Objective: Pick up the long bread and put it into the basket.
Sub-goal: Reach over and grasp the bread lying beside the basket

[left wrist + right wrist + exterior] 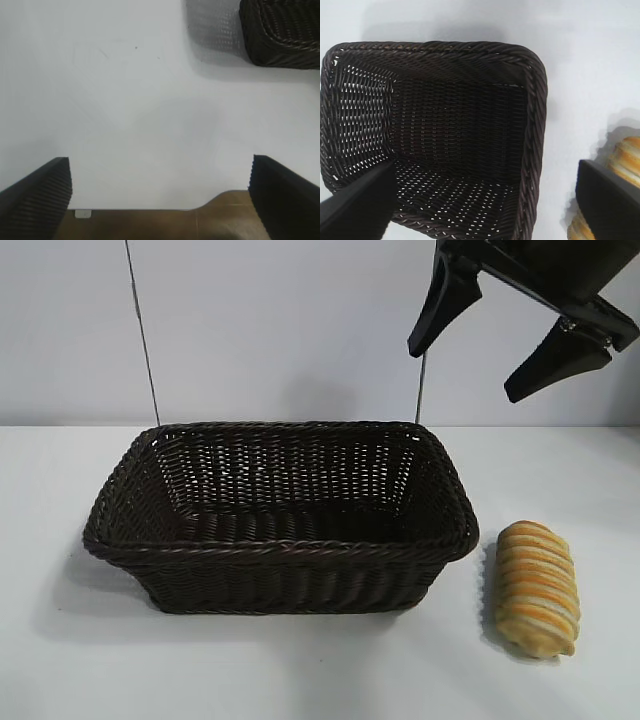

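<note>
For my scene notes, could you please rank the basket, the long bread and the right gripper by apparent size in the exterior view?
1. basket
2. right gripper, partly cropped and perhaps nearer, so unsure against the bread
3. long bread

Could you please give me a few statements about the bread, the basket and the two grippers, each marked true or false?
1. The bread lies inside the basket. False: it lies on the table, beside the basket and apart from it.
2. The right gripper is open and holds nothing. True.
3. The basket has nothing in it. True.
4. The right gripper is touching the bread. False: it hangs well above the table, over the basket's far right corner.
5. The left gripper is shut on the basket's rim. False: it is open over bare table, with only a basket corner in view farther off.
</note>
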`<action>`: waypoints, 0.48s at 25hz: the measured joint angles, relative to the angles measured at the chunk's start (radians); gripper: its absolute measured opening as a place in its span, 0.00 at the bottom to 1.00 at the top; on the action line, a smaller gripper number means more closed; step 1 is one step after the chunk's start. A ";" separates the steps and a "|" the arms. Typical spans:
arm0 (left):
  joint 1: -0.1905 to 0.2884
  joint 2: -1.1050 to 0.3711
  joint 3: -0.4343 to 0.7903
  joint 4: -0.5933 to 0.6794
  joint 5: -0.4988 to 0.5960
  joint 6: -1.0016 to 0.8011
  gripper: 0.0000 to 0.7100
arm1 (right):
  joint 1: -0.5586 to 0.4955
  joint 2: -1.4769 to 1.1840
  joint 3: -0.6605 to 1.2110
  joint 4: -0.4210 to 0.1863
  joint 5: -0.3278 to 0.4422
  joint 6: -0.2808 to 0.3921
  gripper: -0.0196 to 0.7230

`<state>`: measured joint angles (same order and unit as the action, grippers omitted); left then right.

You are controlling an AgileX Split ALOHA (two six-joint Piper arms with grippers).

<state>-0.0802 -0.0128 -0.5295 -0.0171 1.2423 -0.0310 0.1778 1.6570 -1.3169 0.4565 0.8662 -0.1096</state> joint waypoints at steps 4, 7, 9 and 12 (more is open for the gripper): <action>0.000 0.000 0.000 0.000 0.000 0.001 0.98 | 0.000 0.000 -0.001 -0.022 0.016 0.004 0.96; 0.000 0.000 0.000 0.000 0.000 0.002 0.98 | 0.000 0.000 -0.002 -0.092 0.076 0.032 0.96; 0.000 0.000 0.000 0.003 -0.002 0.002 0.98 | 0.000 0.000 -0.002 -0.139 0.119 0.053 0.96; 0.000 0.000 0.006 0.017 -0.021 0.002 0.98 | 0.000 -0.005 -0.002 -0.207 0.144 0.077 0.96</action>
<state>-0.0802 -0.0128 -0.5237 0.0000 1.2215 -0.0291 0.1778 1.6518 -1.3189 0.2491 1.0097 -0.0323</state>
